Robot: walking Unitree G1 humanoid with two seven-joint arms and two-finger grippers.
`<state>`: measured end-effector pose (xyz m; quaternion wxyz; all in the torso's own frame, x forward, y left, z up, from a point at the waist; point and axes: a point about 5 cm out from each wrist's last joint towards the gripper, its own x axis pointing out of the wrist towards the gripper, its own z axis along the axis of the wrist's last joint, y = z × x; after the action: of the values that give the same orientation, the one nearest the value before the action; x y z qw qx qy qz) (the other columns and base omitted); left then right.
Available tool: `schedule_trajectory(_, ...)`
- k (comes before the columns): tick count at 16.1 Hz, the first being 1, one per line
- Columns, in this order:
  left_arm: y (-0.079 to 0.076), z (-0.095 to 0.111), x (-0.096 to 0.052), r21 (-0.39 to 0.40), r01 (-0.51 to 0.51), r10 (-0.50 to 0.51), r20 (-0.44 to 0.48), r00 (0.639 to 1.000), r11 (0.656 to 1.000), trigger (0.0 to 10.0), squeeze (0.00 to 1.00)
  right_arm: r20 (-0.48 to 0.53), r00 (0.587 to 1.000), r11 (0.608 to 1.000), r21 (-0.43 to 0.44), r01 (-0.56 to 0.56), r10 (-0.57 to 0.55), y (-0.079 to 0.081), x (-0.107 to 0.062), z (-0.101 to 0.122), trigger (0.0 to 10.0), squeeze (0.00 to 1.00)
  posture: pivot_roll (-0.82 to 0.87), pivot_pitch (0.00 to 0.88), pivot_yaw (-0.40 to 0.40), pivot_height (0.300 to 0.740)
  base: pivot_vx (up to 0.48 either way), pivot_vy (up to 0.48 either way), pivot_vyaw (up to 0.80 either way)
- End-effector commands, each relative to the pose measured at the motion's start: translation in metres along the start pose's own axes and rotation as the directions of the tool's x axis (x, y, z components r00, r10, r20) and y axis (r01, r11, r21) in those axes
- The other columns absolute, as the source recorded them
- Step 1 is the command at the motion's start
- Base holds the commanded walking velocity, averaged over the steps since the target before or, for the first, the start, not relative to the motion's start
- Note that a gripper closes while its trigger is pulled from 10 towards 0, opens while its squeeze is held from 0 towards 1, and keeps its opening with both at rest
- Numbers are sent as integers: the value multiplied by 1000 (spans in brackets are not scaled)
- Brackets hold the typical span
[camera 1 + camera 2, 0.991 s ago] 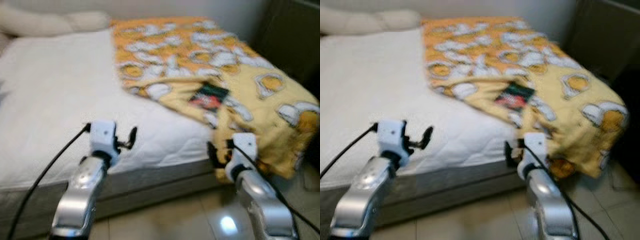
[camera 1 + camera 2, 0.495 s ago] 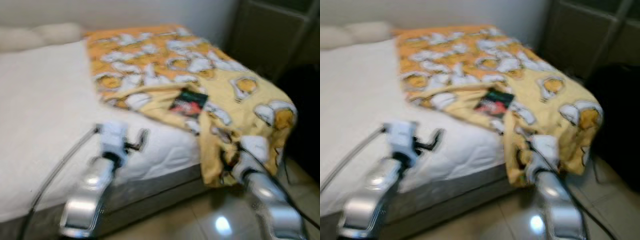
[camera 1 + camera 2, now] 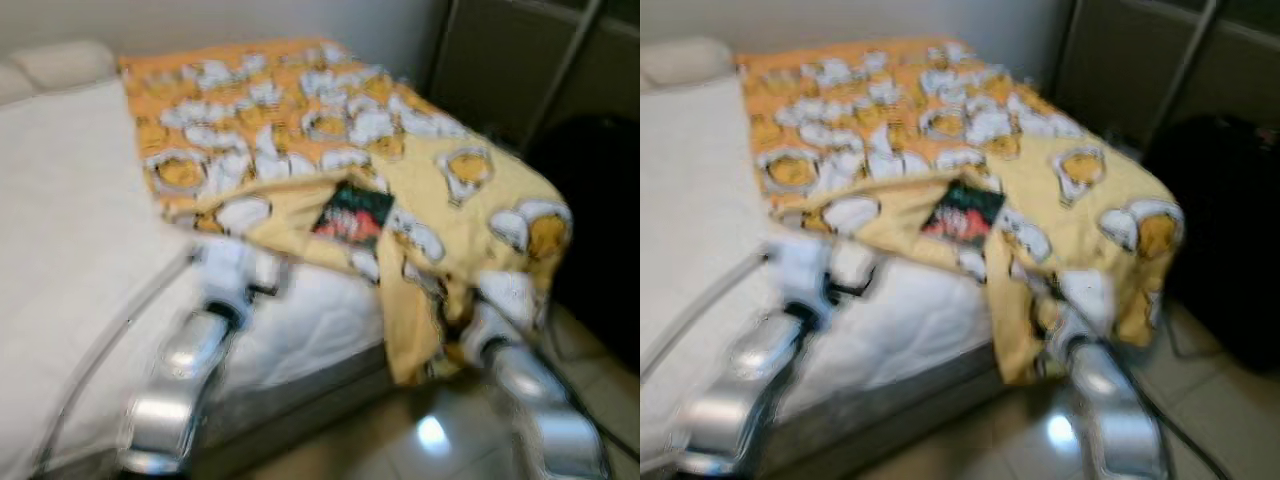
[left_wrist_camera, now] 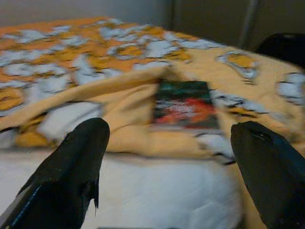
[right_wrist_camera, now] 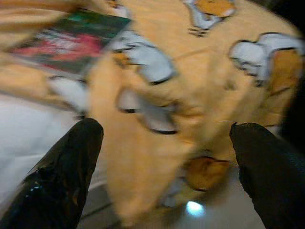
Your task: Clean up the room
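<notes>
We hold the left gripper [image 4: 169, 167] and right gripper [image 5: 164, 167] wide apart and empty at the bed's [image 3: 70, 200] edge, ready for the book [image 3: 353, 212] lying on the rumpled blanket [image 3: 440, 170] that drapes over the bed's corner, beside a dark bag [image 3: 1225, 230].

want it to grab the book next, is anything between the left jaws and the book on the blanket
Nothing visible stands between. The left gripper, jaws open, faces the book, which lies on top of the yellow blanket, with just bare white mattress before it.
</notes>
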<state>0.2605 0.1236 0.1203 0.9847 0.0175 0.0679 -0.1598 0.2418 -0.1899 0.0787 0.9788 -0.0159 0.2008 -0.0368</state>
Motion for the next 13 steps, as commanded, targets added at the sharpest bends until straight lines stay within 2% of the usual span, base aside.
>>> schedule_trajectory(1, 11, 3, -2, 17, -37, 37, 6, 999, 999, 10000, 0, 26, 999, 999, 13, -36, 36, 10, 1, 6, 10000, 0, 9, 0, -11, 740, 315, 0, 0)
schedule_trajectory(7, 11, 3, -1, 15, -36, 36, 7, 999, 999, 10000, 0, 44, 997, 998, 23, -64, 63, 12, 3, 10, 10000, 0, 10, 0, -12, 740, 314, 0, 0)
schedule_trajectory(9, 11, 4, -1, 16, -35, 35, 8, 999, 999, 10000, 0, 34, 997, 998, 0, -66, 66, 12, 4, 9, 10000, 0, 10, 0, -12, 740, 315, 0, 0)
schedule_trajectory(10, 11, 3, -1, 16, -35, 35, 8, 999, 999, 10000, 0, 28, 998, 999, -23, -48, 48, 9, 4, 9, 10000, 0, 11, 0, -13, 740, 315, 0, 800)
schedule_trajectory(12, 11, 3, -2, 16, -34, 34, 7, 999, 999, 10000, 0, 28, 999, 997, 63, -46, 44, 9, 4, 6, 10000, 0, 11, 0, -11, 740, 315, 0, 0)
schedule_trajectory(13, 11, 3, -2, 17, -33, 33, 7, 999, 999, 10000, 0, 26, 999, 998, 45, -41, 40, 8, 4, 6, 10000, 0, 10, 0, -10, 740, 315, 0, 0)
